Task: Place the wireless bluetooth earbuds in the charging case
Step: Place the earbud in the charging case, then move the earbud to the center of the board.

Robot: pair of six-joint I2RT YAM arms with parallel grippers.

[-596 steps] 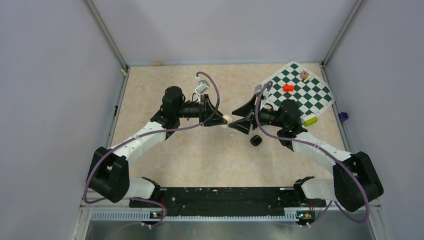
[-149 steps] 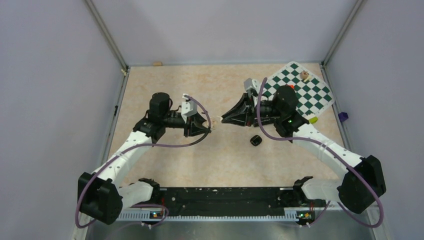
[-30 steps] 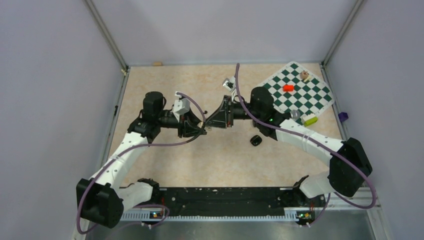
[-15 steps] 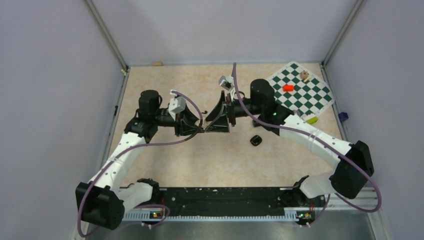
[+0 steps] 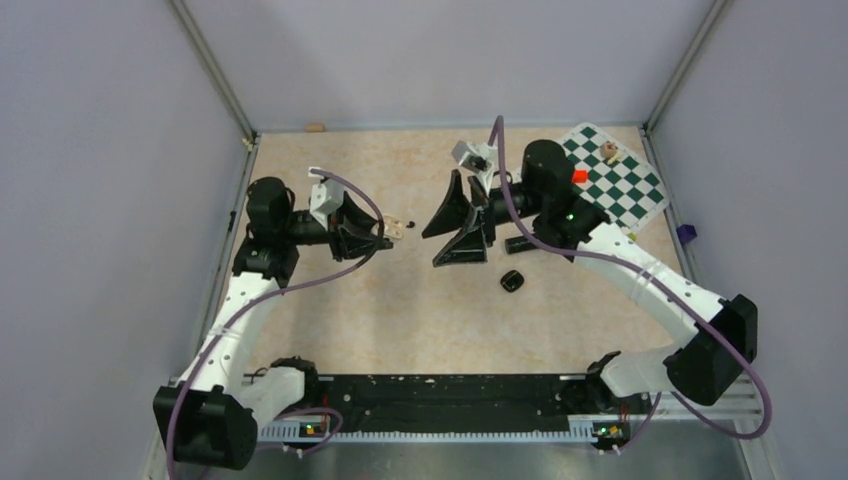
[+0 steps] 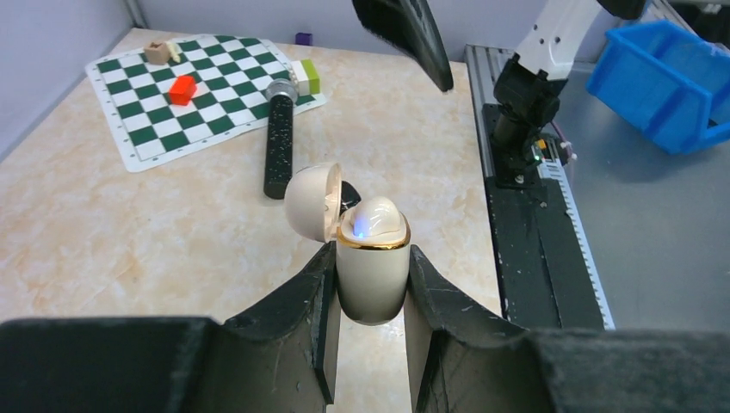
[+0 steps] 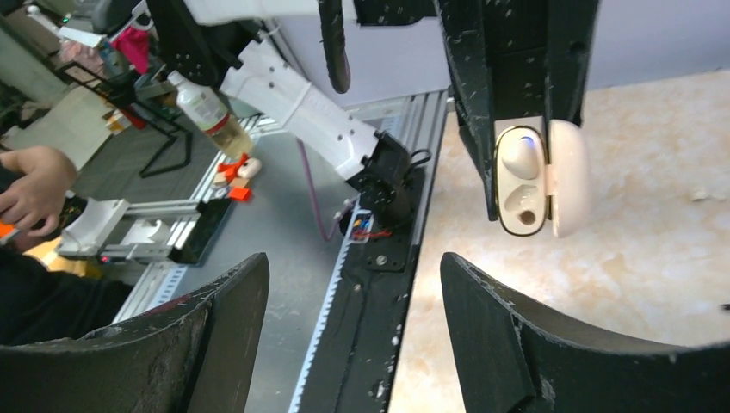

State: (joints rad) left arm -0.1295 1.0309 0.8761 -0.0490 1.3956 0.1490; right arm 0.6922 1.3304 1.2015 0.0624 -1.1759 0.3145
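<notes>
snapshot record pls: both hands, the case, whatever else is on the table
left hand: shut on charging case, opening facing the right hand
charging case: cream, gold rim, lid flipped open
seated bud: one visible, blue light on; cannot tell whether the other slot is filled
right hand: open, empty, apart from the case
table: small black item, microphone, chessboard mat with red block

black lump [image 6: 349, 191] mostly behind charging case [image 6: 370, 267], dark speck [image 5: 410, 222] unidentifiable
</notes>
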